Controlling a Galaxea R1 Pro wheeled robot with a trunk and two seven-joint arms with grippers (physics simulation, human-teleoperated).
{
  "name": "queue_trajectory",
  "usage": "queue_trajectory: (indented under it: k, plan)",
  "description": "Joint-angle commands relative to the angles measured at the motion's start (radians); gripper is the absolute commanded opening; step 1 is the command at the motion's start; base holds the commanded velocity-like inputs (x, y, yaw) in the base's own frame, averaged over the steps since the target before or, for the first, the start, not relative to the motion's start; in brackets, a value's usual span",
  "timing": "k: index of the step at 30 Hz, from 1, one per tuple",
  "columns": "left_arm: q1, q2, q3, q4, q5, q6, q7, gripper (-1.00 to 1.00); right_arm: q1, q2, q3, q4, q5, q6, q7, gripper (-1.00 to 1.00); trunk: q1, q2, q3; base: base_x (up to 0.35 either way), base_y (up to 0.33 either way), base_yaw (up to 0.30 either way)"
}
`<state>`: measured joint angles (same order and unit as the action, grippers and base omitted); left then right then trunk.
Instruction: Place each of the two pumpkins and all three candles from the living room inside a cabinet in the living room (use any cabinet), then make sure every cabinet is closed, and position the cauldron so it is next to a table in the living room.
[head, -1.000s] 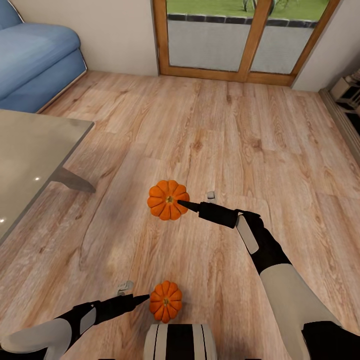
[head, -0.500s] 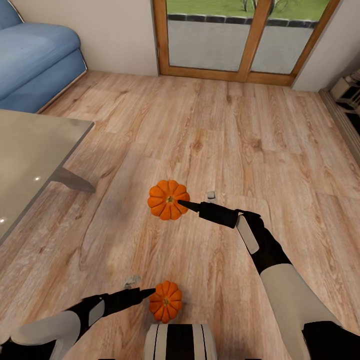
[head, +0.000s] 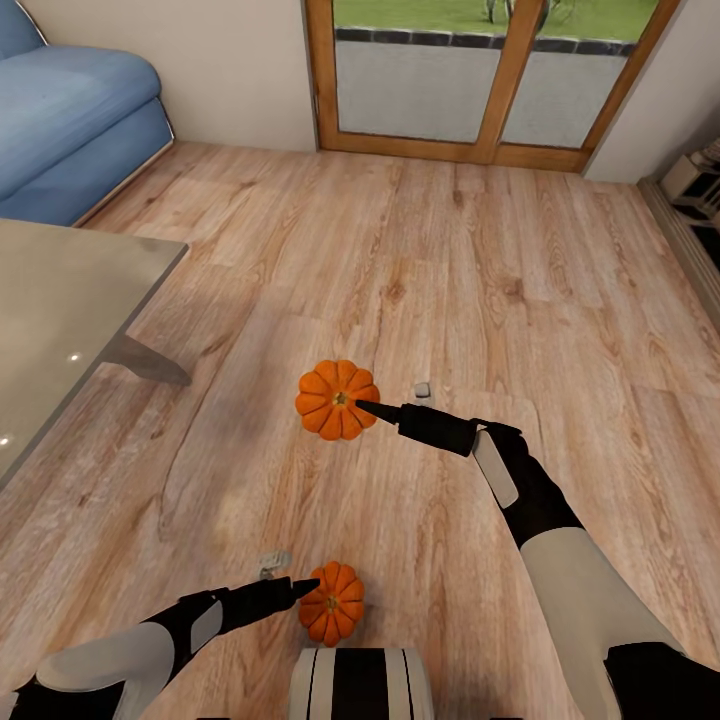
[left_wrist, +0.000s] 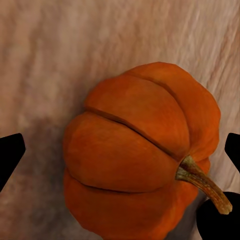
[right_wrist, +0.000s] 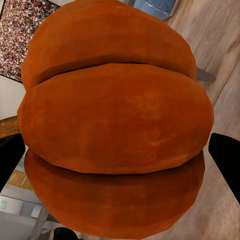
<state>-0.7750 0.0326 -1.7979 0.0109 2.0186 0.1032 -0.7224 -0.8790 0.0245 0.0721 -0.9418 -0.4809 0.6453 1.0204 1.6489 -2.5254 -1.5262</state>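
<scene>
**A:** Spotted any change over the last second?

**B:** Yep, all on the left gripper. Slid forward along the floor and now reaching over the near pumpkin, right by the robot's base. Was just short of it a second ago. Jaws wide in the left wrist view, with a fingertip at each side and a clear gap on one flank. So straddling it, not squeezing yet.

**A:** And the right gripper?

**B:** Hasn't budged. Clamped on the far pumpkin, further out over the planks, well off from the glass table. In the right wrist view, room visible under the pumpkin, so probably lifted clear of the floor.

**A:** Meaning for the task?

**B:** One pumpkin in hand, second lined up for a grab. Guessing a squeeze next, then a carry of both to the cabinet. Nothing stowed yet. Worth minding the stem near one left finger; could twist the fruit on closing.
</scene>
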Motion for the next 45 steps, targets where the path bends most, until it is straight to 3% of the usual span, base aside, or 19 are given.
queue_trajectory:
  k: [1, 11, 45]
  plan:
    - [0.000, 0.000, 0.000, 0.000, 0.000, 0.000, 0.001, 1.00, 0.000, 0.000, 0.000, 0.000, 0.000, 0.000, 0.000, -1.00, 0.000, 0.000, 0.000, 0.000, 0.000, 0.000]
    - [0.000, -0.003, 0.000, 0.000, 0.000, 0.001, 0.072, 1.00, 0.000, -0.001, 0.000, -0.001, 0.000, 0.002, 0.000, -1.00, 0.000, 0.000, 0.000, 0.000, 0.000, 0.000]
    - [0.000, -0.013, -0.007, -0.017, -0.008, -0.014, 0.066, 1.00, 0.000, -0.003, -0.005, 0.003, -0.004, 0.000, 0.000, -1.00, 0.000, 0.000, 0.000, 0.000, -0.018, 0.000]
